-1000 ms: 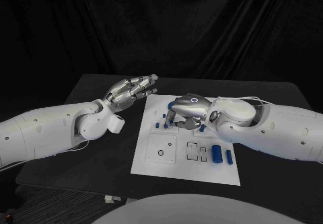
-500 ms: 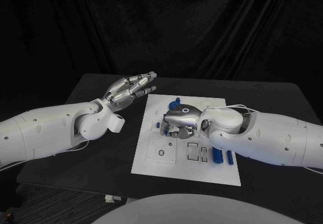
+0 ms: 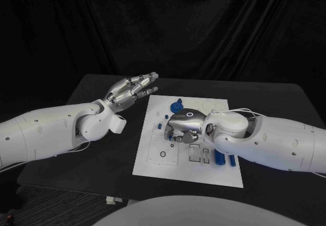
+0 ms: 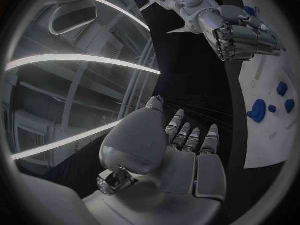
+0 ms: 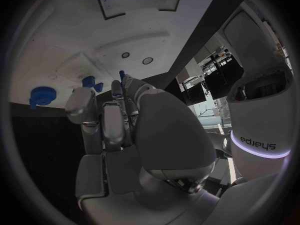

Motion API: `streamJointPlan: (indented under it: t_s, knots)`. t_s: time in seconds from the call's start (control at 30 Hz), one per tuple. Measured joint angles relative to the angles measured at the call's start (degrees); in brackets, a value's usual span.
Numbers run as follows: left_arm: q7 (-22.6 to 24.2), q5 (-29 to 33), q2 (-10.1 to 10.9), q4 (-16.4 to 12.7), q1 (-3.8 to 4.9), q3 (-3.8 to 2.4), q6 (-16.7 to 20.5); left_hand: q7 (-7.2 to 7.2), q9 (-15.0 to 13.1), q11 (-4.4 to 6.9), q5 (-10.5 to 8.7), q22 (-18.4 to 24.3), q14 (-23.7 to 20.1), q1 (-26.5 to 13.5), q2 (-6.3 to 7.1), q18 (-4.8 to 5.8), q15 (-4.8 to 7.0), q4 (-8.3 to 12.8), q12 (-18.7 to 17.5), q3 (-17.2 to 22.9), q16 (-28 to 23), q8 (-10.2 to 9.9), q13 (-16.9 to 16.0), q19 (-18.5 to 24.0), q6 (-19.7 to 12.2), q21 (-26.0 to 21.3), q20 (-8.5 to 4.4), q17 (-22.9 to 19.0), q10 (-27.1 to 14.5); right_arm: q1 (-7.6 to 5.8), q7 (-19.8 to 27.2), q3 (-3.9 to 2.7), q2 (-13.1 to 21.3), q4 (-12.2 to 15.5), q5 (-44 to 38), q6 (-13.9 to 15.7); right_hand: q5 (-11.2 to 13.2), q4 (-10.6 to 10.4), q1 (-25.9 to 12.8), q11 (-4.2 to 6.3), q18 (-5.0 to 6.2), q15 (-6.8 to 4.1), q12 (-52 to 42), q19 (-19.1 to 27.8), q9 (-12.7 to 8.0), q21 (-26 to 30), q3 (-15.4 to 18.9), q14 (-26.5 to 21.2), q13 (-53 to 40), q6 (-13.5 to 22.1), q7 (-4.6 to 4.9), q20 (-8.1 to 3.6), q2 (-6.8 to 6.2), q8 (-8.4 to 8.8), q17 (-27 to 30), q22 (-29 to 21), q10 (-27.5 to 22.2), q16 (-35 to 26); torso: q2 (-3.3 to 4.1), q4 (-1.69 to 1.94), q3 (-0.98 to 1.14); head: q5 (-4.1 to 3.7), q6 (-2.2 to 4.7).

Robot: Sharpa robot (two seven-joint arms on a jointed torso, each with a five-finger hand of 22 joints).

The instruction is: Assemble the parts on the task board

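The white task board (image 3: 155, 165) lies mid-table. My right hand (image 3: 182, 127) hangs low over its middle with the fingers curled down. In the right wrist view, a small blue peg (image 5: 122, 75) stands up between the fingertips of my right hand (image 5: 119, 120), pinched there. A round blue part (image 3: 177, 104) sits near the board's far edge, and two blue cylinders (image 3: 218, 157) lie by my right forearm. My left hand (image 3: 134, 88) floats off the board's far left corner, fingers straight and apart, holding nothing. The left wrist view shows my right hand (image 4: 240, 27) above the board (image 4: 265, 135).
A small blue peg (image 3: 161, 125) stands just left of my right hand. A raised white panel with holes (image 3: 163, 149) takes up the board's near left part, with rectangular slots (image 3: 199, 154) beside it. Black table (image 3: 101, 160) surrounds the board.
My right hand has moved from the pegs in the board's far half toward the near side and now hangs over the middle. My left hand has hardly moved.
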State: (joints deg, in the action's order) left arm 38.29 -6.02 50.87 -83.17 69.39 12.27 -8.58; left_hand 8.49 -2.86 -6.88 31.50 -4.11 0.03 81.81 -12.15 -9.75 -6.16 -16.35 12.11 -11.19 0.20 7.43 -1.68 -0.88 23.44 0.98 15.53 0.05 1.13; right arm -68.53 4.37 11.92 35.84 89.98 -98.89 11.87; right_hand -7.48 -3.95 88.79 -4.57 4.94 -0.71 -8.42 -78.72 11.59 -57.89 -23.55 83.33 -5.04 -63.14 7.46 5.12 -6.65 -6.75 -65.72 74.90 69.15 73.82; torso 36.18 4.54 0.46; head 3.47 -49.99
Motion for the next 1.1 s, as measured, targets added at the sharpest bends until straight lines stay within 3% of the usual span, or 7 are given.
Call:
streamJointPlan:
  t_s: [0.6,1.1]
  knots:
    - [-0.81,0.0,-0.18,0.16,0.0,0.0,-0.41,0.0,0.0,0.0,0.0,-0.08,-0.01,0.0,0.0,0.0,-0.41,0.0,0.01,0.0,0.0,0.0,-0.01,0.0,0.0,0.0,0.01,0.03,0.0,1.54,-0.12,0.0,1.66,1.14,0.0,-0.06,0.06,0.0,0.0,0.5,0.0,0.0,-0.23,0.0,0.01,0.21,0.01,0.0,-0.12,0.0,-0.01,0.0,0.0,0.01,0.25,0.04,0.51,-0.34,-0.02,0.01,0.0,0.66,0.0]
    - [-1.57,0.01,-0.58,0.58,0.0,0.01,-0.89,0.0,0.0,-0.21,0.0,-0.13,0.0,0.0,0.0,0.0,-0.83,0.0,-0.21,0.0,0.0,0.23,-0.01,0.0,0.0,0.01,0.01,0.01,-0.21,2.78,-0.02,-0.12,1.78,0.38,0.02,0.13,0.07,0.16,0.0,1.0,0.0,0.0,-0.21,0.0,0.08,0.21,-0.15,0.0,-0.24,0.01,-0.01,0.0,0.0,0.05,0.25,0.03,1.04,-0.34,-0.01,0.01,0.0,0.62,0.0]
